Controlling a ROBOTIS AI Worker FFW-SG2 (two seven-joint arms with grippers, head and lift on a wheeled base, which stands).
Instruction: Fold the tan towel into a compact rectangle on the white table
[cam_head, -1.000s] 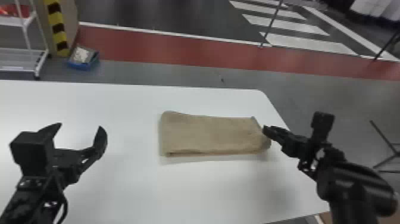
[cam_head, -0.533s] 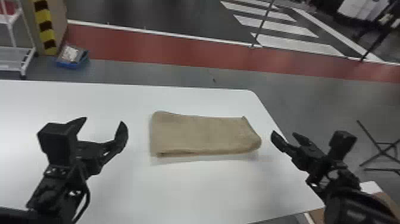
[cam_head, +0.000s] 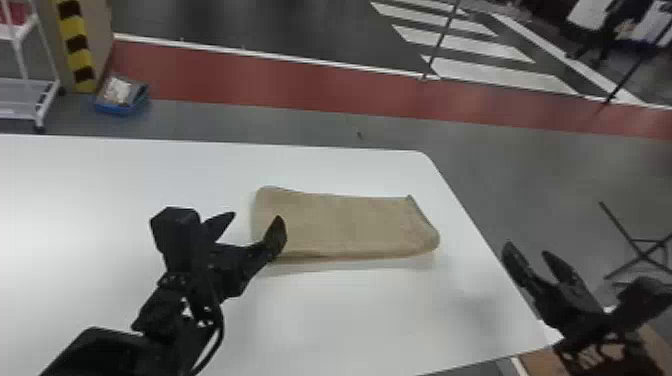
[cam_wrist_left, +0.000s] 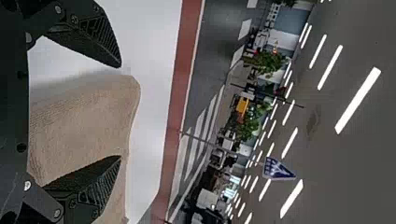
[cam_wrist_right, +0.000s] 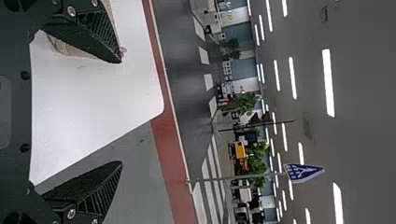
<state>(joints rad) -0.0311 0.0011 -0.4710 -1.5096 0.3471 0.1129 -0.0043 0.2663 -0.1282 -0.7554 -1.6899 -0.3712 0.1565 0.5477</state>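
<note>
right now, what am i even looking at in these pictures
This is a robot with a black left arm and a black right arm. Each ends in two flat fingers for grasping. The left pincer is open by the towel's left end; the right pincer is open beyond the right edge of the white table. Neither holds anything. The tan towel lies on the table as a flat, roughly rectangular strip that looks folded.

The head view comes from a camera on the robot's head, looking forward and down. The two sideways pictures come from cameras on its wrists.
</note>
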